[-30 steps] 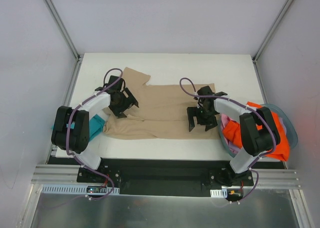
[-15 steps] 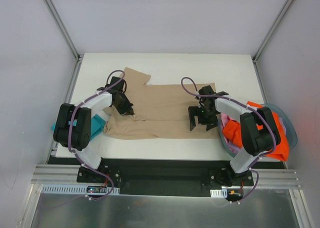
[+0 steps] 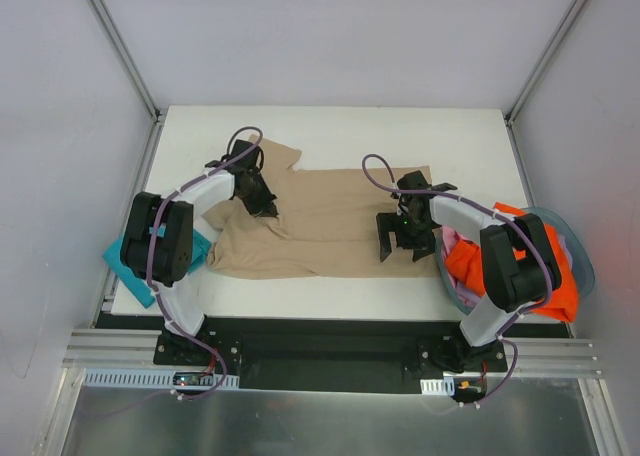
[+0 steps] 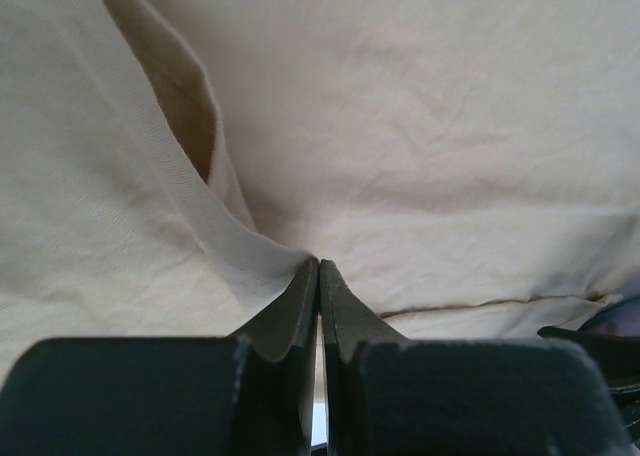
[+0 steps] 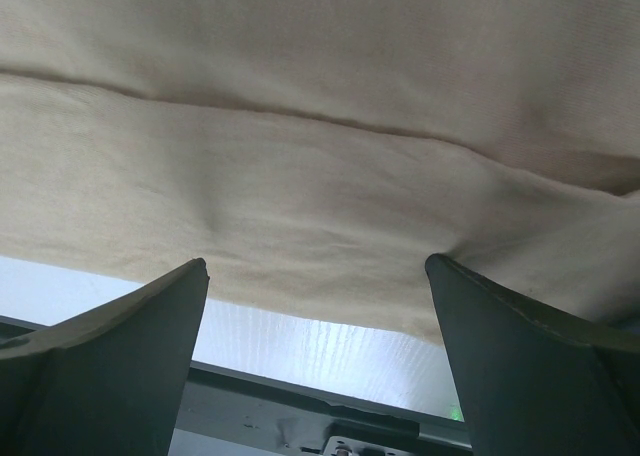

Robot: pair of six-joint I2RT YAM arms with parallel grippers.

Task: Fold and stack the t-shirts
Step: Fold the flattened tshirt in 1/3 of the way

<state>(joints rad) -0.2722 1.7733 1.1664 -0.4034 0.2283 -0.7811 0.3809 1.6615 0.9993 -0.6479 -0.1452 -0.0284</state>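
Tan t-shirt (image 3: 330, 214) pinched by the left gripper (image 4: 319, 264) (contact hidden from above); right gripper (image 5: 315, 264) spread wide.

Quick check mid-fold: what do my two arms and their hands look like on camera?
The left arm and right arm have white links with black joints, and a purple cable loops along each. The left hand and right hand are black, with flat, tapering fingers.
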